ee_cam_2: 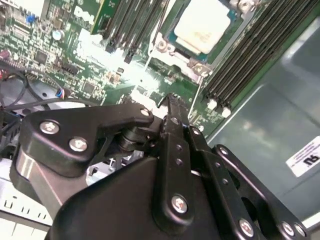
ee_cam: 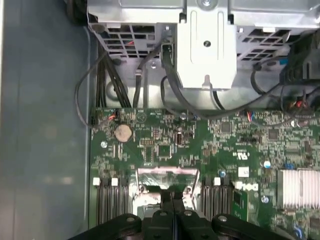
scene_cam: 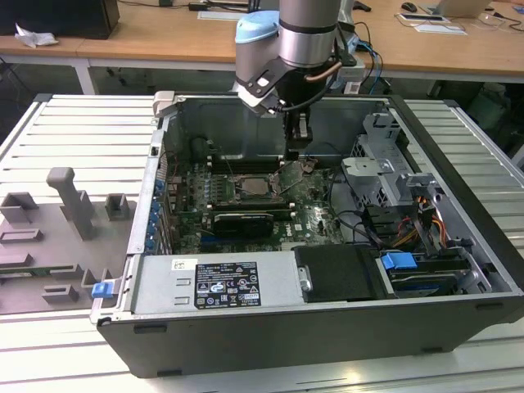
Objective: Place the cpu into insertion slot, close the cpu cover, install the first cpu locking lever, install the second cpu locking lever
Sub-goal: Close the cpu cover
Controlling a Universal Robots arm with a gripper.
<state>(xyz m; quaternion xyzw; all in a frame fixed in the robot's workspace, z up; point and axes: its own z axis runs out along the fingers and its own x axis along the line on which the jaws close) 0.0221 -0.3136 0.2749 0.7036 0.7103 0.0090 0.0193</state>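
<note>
One slatted table (scene_cam: 78, 127): it carried the case and a grey tray.
One computer case (scene_cam: 270, 348): it lay on its side on the table with the side open.
One arm (scene_cam: 307, 33): it reached down into the case from above.
One power supply (scene_cam: 274, 282): a grey box along the case's near wall in the exterior view.
One drive cage (scene_cam: 381, 160): silvery metal, at the exterior view's right of the board.
One green board (scene_cam: 315, 221): it covered the case floor.
One gripper (scene_cam: 299, 155) (ee_cam_2: 171, 100) (ee_cam: 173, 197): in both wrist views its black fingers met with no gap that we could see. We made out nothing held between them. It hung just over the board.
Two banks of memory slots (ee_cam_2: 240, 55): long and black, one on each side of the socket. We could not count them singly.
One insertion slot (ee_cam_2: 186, 51): it sat between the banks.
One cpu cover (ee_cam: 167, 177): we took the shiny plate just ahead of the fingertips for it. We could not tell its tilt.
One cpu (scene_cam: 256, 187) (ee_cam_2: 202, 22): pale and square, it sat in the slot. It was near the gripper but apart, to the exterior view's left of it.
One coin battery (ee_cam: 123, 132): on the board near the cage.
</note>
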